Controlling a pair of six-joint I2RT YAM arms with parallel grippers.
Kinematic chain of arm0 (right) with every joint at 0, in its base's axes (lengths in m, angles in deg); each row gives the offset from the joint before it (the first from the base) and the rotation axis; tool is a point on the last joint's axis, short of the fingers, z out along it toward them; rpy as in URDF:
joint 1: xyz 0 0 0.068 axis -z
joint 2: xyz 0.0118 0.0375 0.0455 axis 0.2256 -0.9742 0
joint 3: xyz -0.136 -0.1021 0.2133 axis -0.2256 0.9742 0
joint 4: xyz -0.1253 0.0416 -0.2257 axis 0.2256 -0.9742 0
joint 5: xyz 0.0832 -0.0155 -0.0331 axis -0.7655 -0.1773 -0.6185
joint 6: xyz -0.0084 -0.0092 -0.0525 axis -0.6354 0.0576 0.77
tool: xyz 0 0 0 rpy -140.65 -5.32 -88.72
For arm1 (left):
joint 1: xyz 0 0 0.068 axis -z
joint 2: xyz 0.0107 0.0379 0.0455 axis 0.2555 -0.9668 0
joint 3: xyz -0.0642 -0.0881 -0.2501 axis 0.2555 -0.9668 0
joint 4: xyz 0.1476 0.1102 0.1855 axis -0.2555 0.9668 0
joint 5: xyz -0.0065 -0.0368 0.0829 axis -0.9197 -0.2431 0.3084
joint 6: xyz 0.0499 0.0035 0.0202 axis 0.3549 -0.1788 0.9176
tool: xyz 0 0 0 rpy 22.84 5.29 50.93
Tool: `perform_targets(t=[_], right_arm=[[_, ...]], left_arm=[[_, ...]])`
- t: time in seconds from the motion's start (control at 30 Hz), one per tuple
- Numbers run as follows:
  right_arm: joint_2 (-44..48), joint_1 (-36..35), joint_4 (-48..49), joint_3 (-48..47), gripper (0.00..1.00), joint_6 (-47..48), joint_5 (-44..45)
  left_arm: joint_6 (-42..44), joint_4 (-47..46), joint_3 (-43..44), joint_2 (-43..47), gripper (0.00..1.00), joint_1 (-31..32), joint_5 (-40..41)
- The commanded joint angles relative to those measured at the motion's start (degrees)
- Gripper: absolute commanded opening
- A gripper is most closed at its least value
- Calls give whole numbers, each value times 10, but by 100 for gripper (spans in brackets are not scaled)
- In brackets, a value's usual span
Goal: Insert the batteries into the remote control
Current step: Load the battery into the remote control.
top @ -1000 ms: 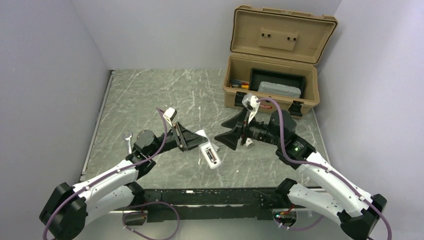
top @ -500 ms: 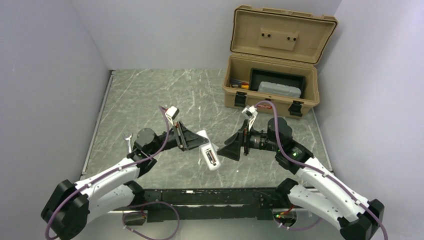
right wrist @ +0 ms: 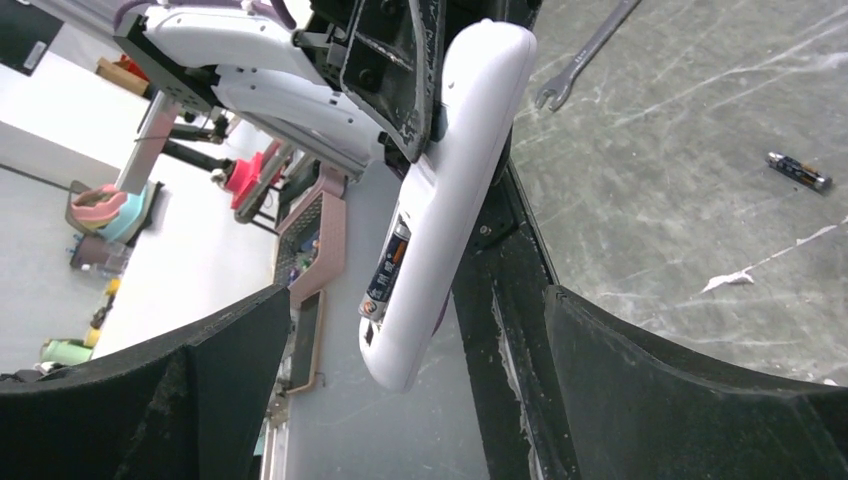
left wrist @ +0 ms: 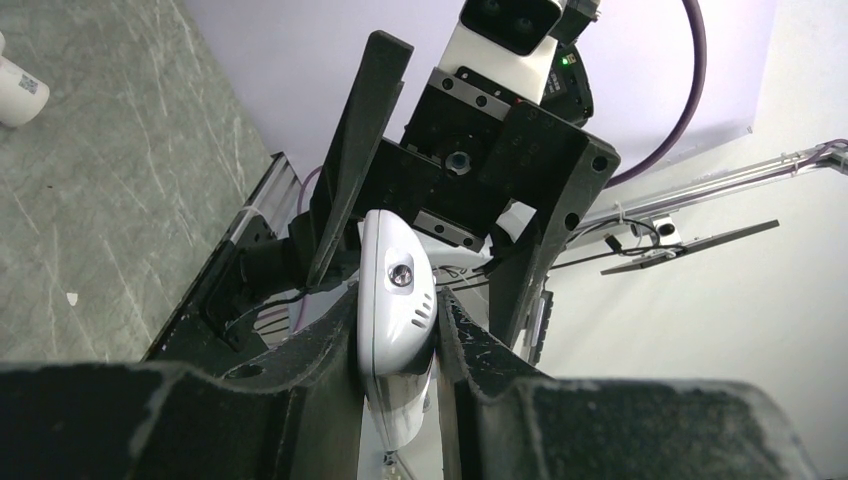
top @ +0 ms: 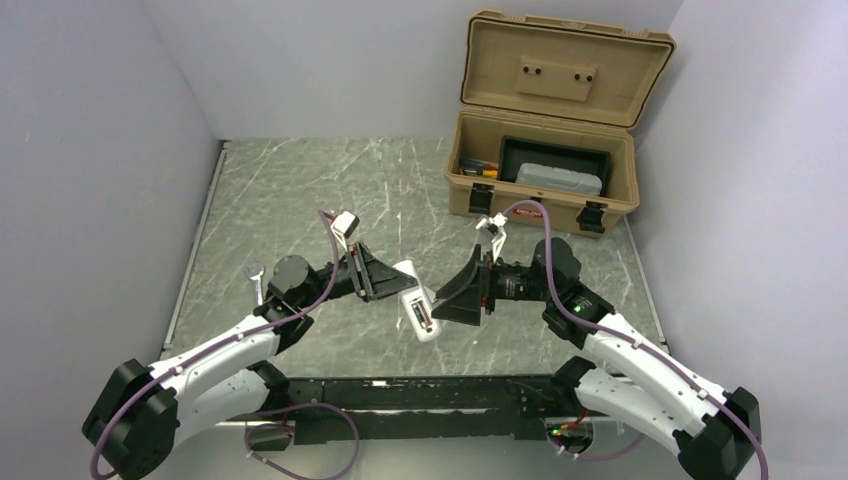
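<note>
Left jaws: closed on the remote (top: 418, 310). The left gripper (top: 398, 283) clamps the handset by its flat front and back faces near one end and holds it off the table (top: 300, 190), with the free end angled toward the right arm.

Right jaws: spread wide, holding nothing. The right gripper (top: 452, 292) faces the remote's free end. In the right wrist view that end lies between the two open fingers (right wrist: 200, 380), with a gap on either side.

Remote: the battery bay is uncovered and faces up. One battery (right wrist: 386, 268) with a coloured label appears to sit inside it.

Second battery (right wrist: 800, 172): lies flat on the table, well apart from the remote and both grippers.

Other items: a wrench (top: 255, 280) lies on the table beside the left arm. A white piece (left wrist: 18, 88) rests on the table in the left wrist view. A tan case (top: 545, 170) stands with its lid up at the far right.
</note>
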Motion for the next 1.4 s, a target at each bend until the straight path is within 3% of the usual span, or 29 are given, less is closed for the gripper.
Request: perform_targets(t=[0.0,0.73,0.9,1.23,1.37], right_arm=[[-13,2,67,4,99,-31,-20],[-76,-53,105,6,87,-29,-52],[-77,-57,107,7,74,-26,-46],[-75,-58,107,6,60,-26,-38],[-80,-57,115,8,50,-29,-40]], left_arm=[[9,-33,26,0,0,-1,-5],[5,-45,27,-9,0,-2,-3],[4,-47,27,-10,0,-2,-3],[3,-49,26,-8,0,-2,-4],[4,-48,27,-7,0,-1,-4]])
